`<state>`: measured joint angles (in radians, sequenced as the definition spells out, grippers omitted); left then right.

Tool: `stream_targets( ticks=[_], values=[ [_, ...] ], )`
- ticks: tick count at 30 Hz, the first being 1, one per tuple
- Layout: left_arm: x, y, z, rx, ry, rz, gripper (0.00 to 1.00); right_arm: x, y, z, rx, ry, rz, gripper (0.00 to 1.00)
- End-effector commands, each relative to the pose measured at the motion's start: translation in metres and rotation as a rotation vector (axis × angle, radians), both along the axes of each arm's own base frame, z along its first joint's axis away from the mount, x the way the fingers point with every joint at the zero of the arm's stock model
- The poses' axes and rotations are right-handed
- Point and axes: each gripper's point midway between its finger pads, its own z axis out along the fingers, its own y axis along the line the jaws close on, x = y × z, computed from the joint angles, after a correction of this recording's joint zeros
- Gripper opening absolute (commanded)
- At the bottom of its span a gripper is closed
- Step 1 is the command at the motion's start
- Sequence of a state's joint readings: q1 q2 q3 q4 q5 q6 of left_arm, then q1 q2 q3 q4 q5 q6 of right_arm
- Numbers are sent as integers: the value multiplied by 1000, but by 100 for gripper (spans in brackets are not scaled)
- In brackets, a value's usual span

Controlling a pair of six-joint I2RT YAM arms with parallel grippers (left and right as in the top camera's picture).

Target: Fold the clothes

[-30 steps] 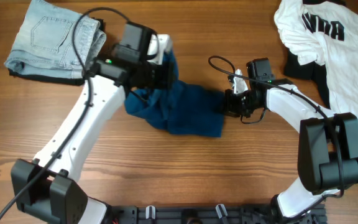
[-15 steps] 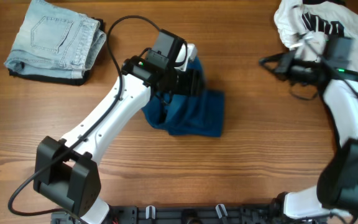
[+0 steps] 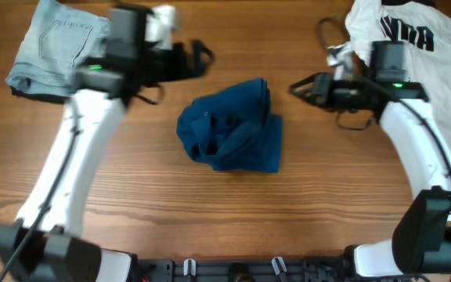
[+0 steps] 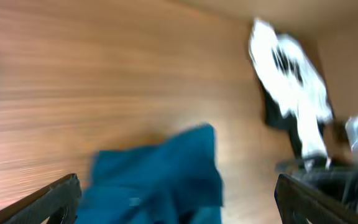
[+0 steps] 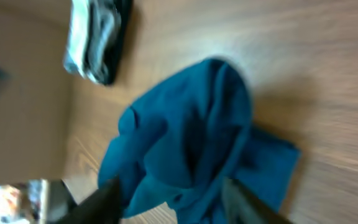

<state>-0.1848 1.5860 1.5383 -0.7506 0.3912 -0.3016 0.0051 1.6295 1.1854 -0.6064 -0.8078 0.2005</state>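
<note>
the blue shirt [image 3: 229,129] lies crumpled in a loose heap about the middle of the bench [image 3: 327,204], touched by neither arm; its folds bunch toward the far side and a flatter flap spreads to the near right; the left arm [image 3: 77,157] reaches up the left side, and the left jaws stand wide open over bare wood, left of the heap and beyond it, well apart from the cloth; in the left wrist view, which is blurred, the two fingers [image 4: 55,199] sit at opposite edges of the picture with the blue shirt showing beyond the gap between them, not gripped; the right arm [image 3: 425,157] bends in from the right, and the right jaws point at the heap from its far right, apart from it; we see them open too, the fingers [image 5: 244,202] parted in the right wrist view with only the shirt behind them and nothing gripped; the white shirt [image 3: 425,47], with black lettering, lies loose at the far right corner, the right arm crossing its edge; a black piece [image 4: 273,109] shows beside it in the left wrist view, though we cannot tell how it lies; folded jeans [image 3: 57,47] sit at the far left corner, beside the left arm
</note>
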Motion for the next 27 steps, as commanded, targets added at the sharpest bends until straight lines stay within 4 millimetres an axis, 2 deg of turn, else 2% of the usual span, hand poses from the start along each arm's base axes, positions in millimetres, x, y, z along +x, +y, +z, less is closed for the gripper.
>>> stream_targets(
  ticks=[1, 3, 6, 8, 14, 18, 21, 22, 26, 27],
  values=[
    [-3, 59, 10, 9, 23, 127, 100, -4, 18, -22, -182, -22, 45, 67],
    [-8, 74, -1, 46, 57, 124, 100, -8, 31, -31, -213, -11, 75, 67],
    [-9, 82, -10, 82, 81, 137, 100, -7, 35, -56, -313, 24, 62, 57],
    [-7, 84, -14, 102, 86, 148, 100, -6, 45, -65, -317, 25, 88, 52],
    [-3, 87, -27, 118, 119, 158, 100, -6, 62, -70, -316, -2, 122, 51],
    [-2, 93, -30, 146, 122, 179, 100, -7, 65, -81, -322, 22, 133, 40],
    [-4, 97, -32, 167, 133, 193, 100, -8, 70, -83, -321, 17, 147, 36],
    [-5, 98, -33, 170, 138, 195, 100, -8, 73, -83, -320, 12, 151, 33],
    [-6, 103, -35, 196, 146, 213, 100, -7, 74, -82, -319, 7, 153, 7],
    [-6, 103, -36, 198, 146, 214, 100, -6, 72, -80, -318, 7, 148, 4]
  ],
)
